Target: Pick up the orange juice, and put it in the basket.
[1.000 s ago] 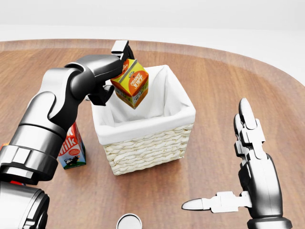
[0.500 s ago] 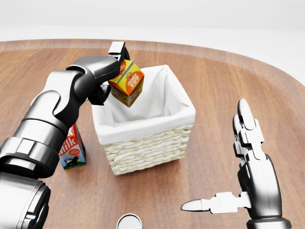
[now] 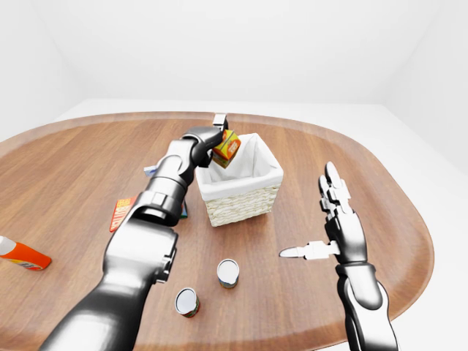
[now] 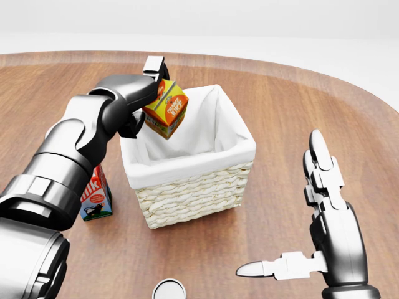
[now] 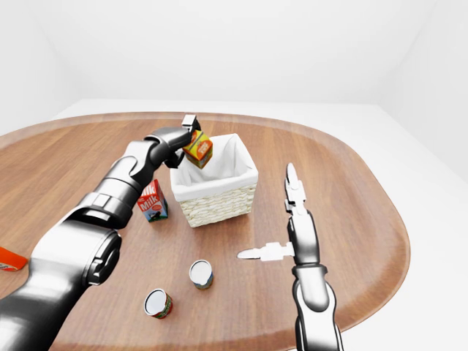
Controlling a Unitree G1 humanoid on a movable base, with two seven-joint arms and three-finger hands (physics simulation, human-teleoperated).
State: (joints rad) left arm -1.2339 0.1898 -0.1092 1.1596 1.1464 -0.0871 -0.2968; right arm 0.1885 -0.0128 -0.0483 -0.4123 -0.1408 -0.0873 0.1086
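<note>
My left hand (image 4: 151,84) is closed round the orange juice (image 4: 165,109), gripping its top; the carton hangs tilted in the air over the upper-left corner of the basket (image 4: 193,187), above the white liner and not touching it. My right hand (image 4: 312,230) is spread wide and holds nothing, hovering over the worktop (image 4: 280,99) at about 4 o'clock from the basket in the head view. A milk carton (image 4: 95,194) stands just beside the basket at 9 o'clock, partly behind my left forearm. Two cans (image 5: 201,273) (image 5: 158,303) stand near the worktop's bottom edge in the right-eye view, around 6 o'clock. An orange bottle (image 3: 22,254) lies far out at 8 o'clock in the left-eye view.
</note>
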